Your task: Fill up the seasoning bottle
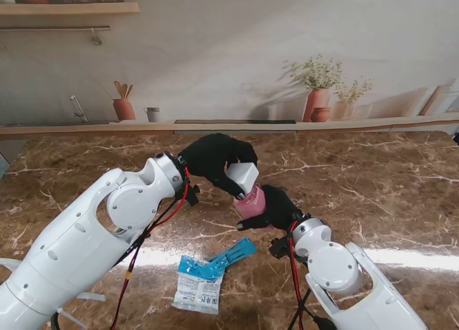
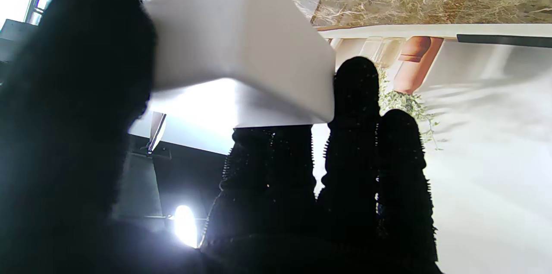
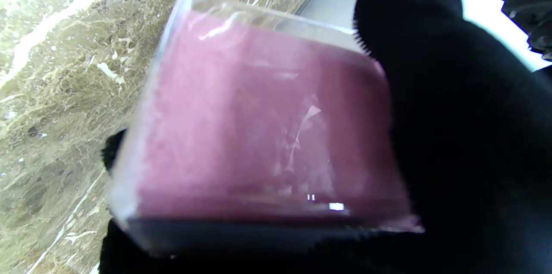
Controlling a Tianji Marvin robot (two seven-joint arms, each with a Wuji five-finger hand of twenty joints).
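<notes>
Stand view: the work was seen at the middle of the marble table, well clear of every edge, with bare top open to the far right and far left. A torn blue-and-white packet lay nearer to me, between the two arms and apart from both hands.

The left hand was found clamped on a white box-shaped piece, tilted down so that one corner met the seasoning bottle. The right hand was found wrapped around that bottle, which was held off the table just right of centre.

In the left wrist view the white box-shaped piece filled much of the frame, gripped between dark fingers; its far end was cut off, and whether it was a lid or a container could not be told. In the right wrist view the seasoning bottle was blurred, and one side was hidden by a gloved finger. Its walls were seen to be clear, squarish in section, and pink contents showed through most of the visible body.
</notes>
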